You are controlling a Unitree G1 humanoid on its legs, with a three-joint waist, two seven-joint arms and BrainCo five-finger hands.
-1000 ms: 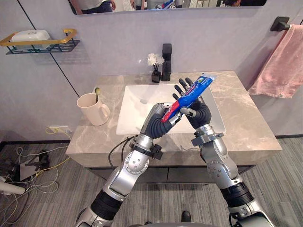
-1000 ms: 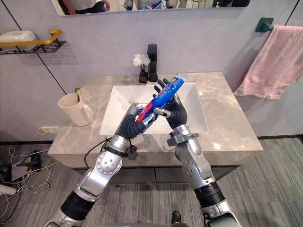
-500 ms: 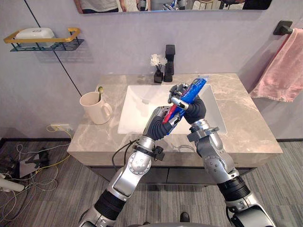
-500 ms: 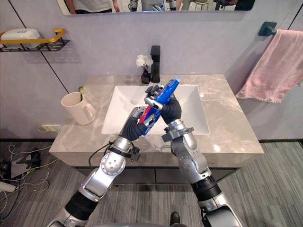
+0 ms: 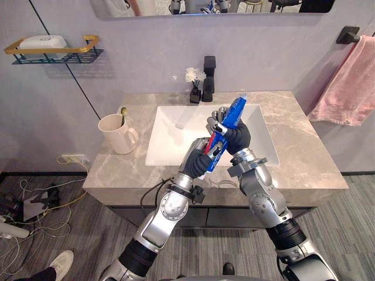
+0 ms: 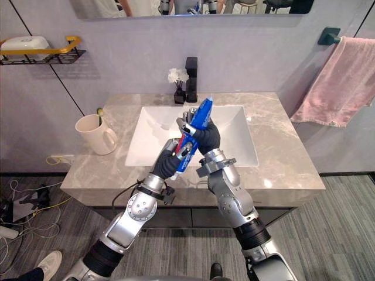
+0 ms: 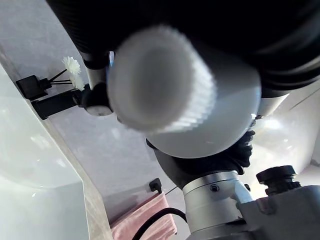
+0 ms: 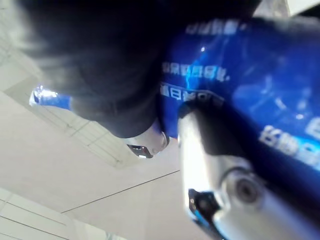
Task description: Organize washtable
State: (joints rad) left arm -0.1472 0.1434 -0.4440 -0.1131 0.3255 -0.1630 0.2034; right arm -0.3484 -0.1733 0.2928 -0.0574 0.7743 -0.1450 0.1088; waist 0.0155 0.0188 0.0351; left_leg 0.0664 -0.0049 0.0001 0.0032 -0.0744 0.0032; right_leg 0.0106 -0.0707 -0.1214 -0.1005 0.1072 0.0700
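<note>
A blue toothpaste tube (image 5: 230,119) with a red lower part is held slanting over the white sink (image 5: 176,132), its flat end up. My right hand (image 5: 235,136) is shut on the tube's upper half, fingers curled round it; the right wrist view shows a finger (image 8: 200,150) pressed on the blue tube (image 8: 240,85). My left hand (image 5: 198,164) sits at the tube's lower end, and the tube's white ribbed cap (image 7: 160,85) stands close before it in the left wrist view. A cream mug (image 5: 115,134) holding a toothbrush stands on the marble counter (image 5: 299,152), left of the sink.
A black faucet (image 5: 207,76) and a small vase of white flowers (image 5: 192,88) stand behind the sink. A gold-railed wall shelf (image 5: 50,51) with a soap dish hangs at the left. A pink towel (image 5: 345,82) hangs at the right. A person's shoe (image 5: 55,263) shows on the floor.
My right hand's fingers have curled round the tube, which earlier lay on them straight. The tube now stands steeper and a little nearer. A shoe has come in at lower left.
</note>
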